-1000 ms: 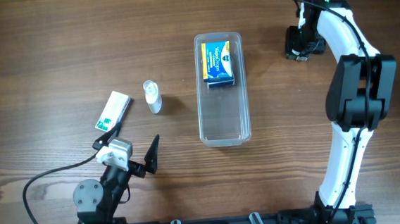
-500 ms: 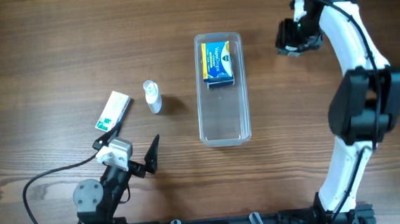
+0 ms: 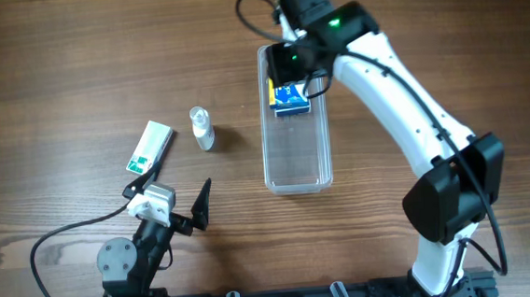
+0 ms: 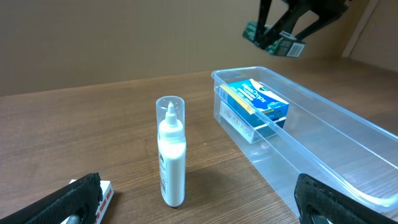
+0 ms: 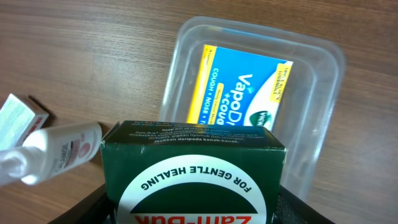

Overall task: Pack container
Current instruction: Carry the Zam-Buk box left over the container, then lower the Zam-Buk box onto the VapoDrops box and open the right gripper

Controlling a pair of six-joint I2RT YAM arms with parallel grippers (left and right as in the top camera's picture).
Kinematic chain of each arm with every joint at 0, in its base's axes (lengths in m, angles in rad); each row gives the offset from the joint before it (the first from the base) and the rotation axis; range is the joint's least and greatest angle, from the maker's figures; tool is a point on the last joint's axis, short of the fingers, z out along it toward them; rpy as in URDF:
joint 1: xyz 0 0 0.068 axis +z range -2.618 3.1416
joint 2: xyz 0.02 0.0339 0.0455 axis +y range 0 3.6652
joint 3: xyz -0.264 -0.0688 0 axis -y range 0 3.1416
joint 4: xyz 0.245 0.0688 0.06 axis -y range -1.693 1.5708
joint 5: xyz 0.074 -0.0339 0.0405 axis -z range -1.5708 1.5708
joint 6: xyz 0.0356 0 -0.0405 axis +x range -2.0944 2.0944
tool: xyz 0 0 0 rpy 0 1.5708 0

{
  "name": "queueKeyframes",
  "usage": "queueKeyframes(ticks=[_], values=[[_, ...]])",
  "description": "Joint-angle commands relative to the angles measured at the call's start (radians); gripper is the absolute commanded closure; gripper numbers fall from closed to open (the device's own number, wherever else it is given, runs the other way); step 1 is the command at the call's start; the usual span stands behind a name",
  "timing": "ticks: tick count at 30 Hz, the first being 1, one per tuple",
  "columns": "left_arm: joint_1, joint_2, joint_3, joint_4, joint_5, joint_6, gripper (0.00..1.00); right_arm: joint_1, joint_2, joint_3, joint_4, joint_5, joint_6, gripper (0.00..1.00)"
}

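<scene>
The container (image 3: 295,151) is a long clear tub in the middle of the table, and a blue and yellow VapoDrops box (image 3: 290,100) lies at its far end. My right gripper (image 3: 293,60) hovers over that end, shut on a dark green Zam-Buk box (image 5: 194,165). From the left wrist view the green box (image 4: 273,38) hangs above the container (image 4: 348,143) and the blue box (image 4: 255,99). The right wrist view looks down past its gripper (image 5: 194,202) onto the container (image 5: 323,124) and the blue box (image 5: 242,93). My left gripper (image 3: 169,196) rests open near the front left, holding nothing.
A small clear-capped white bottle (image 3: 202,128) stands upright left of the container. A white and green box (image 3: 148,145) lies flat further left. The left gripper (image 4: 199,208) faces the bottle (image 4: 171,155), and the box's corner (image 4: 102,190) is by its left finger.
My right arm has swung left from beside the container's far right to above its far end, carrying the green box. The left arm has not moved.
</scene>
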Motion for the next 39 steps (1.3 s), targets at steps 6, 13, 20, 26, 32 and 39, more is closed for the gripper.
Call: queueKeyframes(ticks=[6,13,20,26,32,39], values=[[0.006,0.0,-0.002,-0.006,-0.006,0.008,0.0,0.015,0.083,0.016,0.023,0.151,0.126,0.39],[0.006,0.0,-0.002,-0.006,-0.006,0.008,0.0,0.014,0.148,0.016,0.066,0.156,0.128,0.38],[0.006,0.0,-0.002,-0.006,-0.006,0.008,0.0,0.008,0.203,0.015,0.085,0.156,0.15,0.37],[0.006,0.0,-0.002,-0.006,-0.006,0.008,0.0,0.001,0.216,0.015,0.085,0.18,0.15,0.33],[0.006,0.0,-0.002,-0.006,-0.005,0.008,0.0,-0.018,0.216,0.015,0.09,0.182,0.15,0.32],[0.006,0.0,-0.002,-0.006,-0.006,0.008,0.0,-0.021,0.216,0.015,0.087,0.174,0.125,0.26]])
